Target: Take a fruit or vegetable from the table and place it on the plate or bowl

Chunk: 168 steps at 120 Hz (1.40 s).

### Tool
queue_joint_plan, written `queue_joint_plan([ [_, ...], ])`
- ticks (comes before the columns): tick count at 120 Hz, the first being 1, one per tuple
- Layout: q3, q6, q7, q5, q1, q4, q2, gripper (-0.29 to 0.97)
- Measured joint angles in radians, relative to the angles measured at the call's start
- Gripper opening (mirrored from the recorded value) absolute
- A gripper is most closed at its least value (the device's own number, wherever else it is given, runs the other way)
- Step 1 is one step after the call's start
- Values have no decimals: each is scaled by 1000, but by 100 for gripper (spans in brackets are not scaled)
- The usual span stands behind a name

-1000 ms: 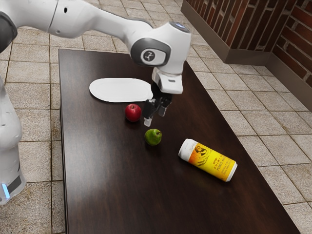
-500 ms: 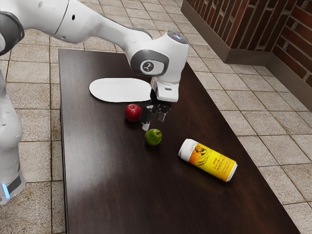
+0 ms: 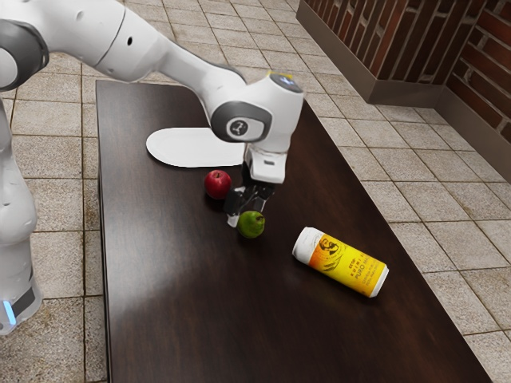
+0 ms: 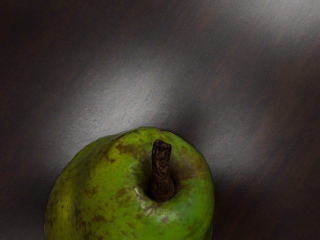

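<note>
Exterior view: pear (image 3: 252,227) stands upright mid-table (image 3: 176,319), well clear of every edge, with bare top on its near side. Apple (image 3: 217,183) is near the pear, toward the plate (image 3: 188,147). Bottle (image 3: 341,262) lies toward the exterior view's right of the pear. Gripper (image 3: 245,204) is just above the pear, fingers spread, gripping nothing.

Wrist view: pear (image 4: 115,200) sits just under the hand, stem (image 4: 161,170) up, bare table (image 4: 150,65) around it.

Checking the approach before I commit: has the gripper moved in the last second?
Yes. The gripper has dropped toward the pear and is now just above it; the pear and apple have stayed put.
</note>
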Motion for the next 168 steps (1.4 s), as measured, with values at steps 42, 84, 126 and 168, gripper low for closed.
queue_joint_plan([
  [42,-18,24,9,-8,-12,17,36,68],
  [84,-19,41,9,-5,-10,13,56,68],
  [126,-19,50,3,-1,-11,13,73,32],
  [168,-34,21,-10,-2,-5,85,29,29],
])
